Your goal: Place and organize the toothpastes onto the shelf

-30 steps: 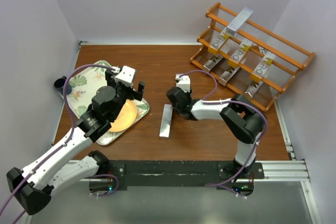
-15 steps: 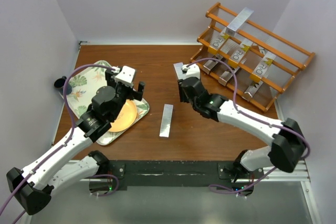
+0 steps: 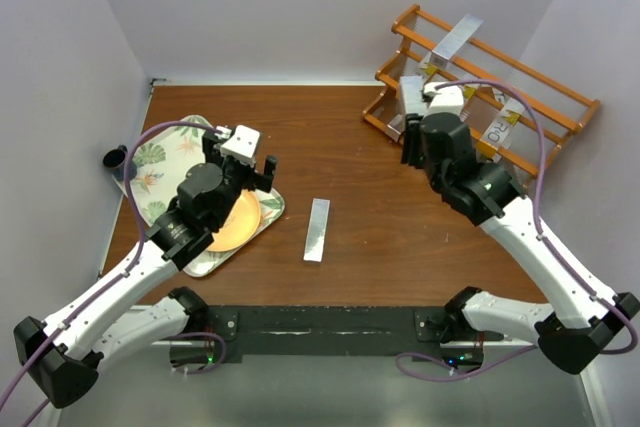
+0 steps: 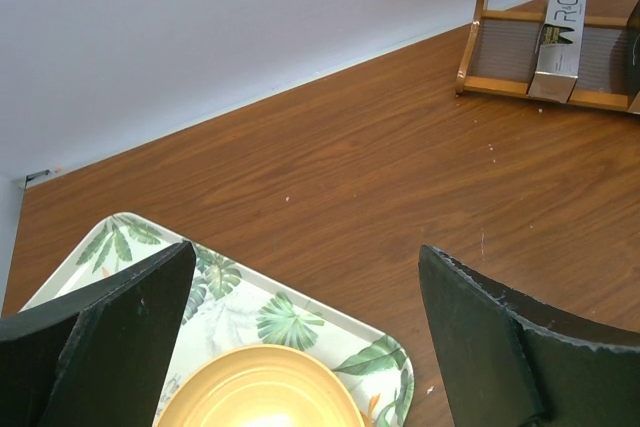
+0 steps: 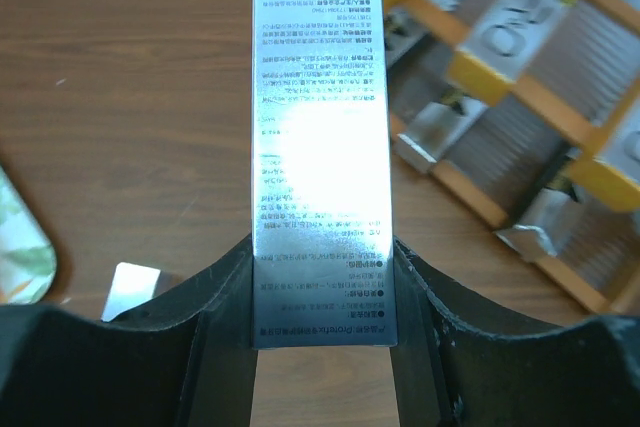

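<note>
Entry: my right gripper (image 3: 413,125) is closed narrow on one carton (image 5: 320,127), pinched across its width near one end, the rest pointing straight out ahead of my fingers. Change over the last second: this arm has swung from mid-table, beside the loose carton (image 3: 318,230), out to the shelf (image 3: 545,112). Its rails now sit just ahead and to the right of the held carton, with other cartons (image 5: 510,32) already resting in them. The loose carton has not moved and now lies behind me, to the left. My left gripper (image 4: 305,347) is unchanged: jaws wide, holding nothing, hovering over the tray (image 4: 130,237). Reading: the carry looks nearly done. Lining up with a free slot comes next, and the loose carton is still to fetch.
</note>
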You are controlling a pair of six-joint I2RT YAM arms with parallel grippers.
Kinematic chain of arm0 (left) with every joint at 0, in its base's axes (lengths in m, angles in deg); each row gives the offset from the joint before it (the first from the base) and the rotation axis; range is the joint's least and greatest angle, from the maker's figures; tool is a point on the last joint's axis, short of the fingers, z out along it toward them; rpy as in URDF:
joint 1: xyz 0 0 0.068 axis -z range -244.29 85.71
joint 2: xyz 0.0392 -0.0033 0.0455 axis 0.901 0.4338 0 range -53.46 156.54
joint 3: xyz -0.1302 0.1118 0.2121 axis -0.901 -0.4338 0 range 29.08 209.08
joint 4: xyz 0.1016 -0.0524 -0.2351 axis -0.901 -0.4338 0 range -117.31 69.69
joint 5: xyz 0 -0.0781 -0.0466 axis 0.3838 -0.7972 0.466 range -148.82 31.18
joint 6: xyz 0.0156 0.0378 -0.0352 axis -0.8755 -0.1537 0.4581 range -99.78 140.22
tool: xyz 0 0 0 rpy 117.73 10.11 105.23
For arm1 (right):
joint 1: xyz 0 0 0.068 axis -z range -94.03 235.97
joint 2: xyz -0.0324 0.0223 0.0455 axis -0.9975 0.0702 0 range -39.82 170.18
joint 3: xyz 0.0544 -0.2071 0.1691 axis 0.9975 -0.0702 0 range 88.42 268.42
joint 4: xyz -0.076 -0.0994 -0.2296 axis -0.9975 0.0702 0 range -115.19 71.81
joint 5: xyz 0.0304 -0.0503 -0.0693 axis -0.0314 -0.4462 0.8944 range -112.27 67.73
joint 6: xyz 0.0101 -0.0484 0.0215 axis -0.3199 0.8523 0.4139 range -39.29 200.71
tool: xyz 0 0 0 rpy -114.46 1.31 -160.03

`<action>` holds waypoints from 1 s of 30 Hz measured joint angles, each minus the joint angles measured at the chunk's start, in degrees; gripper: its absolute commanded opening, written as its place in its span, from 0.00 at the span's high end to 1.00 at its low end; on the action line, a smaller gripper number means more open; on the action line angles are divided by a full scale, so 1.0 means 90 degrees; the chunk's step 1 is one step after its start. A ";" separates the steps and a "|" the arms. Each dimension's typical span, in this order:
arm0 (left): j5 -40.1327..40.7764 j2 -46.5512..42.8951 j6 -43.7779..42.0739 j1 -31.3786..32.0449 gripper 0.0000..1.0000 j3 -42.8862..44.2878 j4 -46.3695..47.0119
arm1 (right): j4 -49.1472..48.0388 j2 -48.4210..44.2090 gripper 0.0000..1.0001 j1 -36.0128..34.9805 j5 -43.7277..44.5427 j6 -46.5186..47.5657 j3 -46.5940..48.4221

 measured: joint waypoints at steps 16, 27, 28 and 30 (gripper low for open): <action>-0.0032 0.0010 0.0002 0.0000 0.01 0.0000 0.0002 | 0.0415 0.0770 0.87 0.1897 0.0112 0.0175 0.1712; -0.0078 0.0010 0.0002 -0.0002 0.01 0.0000 0.0002 | 0.0277 0.2416 0.82 0.2999 0.0017 0.0053 0.2810; -0.0080 0.0010 0.0002 -0.0002 0.01 0.0000 0.0002 | 0.0260 0.2535 0.82 0.3062 0.0019 0.0036 0.2902; -0.0083 0.0010 0.0002 -0.0002 0.01 0.0000 0.0002 | 0.0257 0.2725 0.80 0.3174 0.0041 -0.0034 0.3021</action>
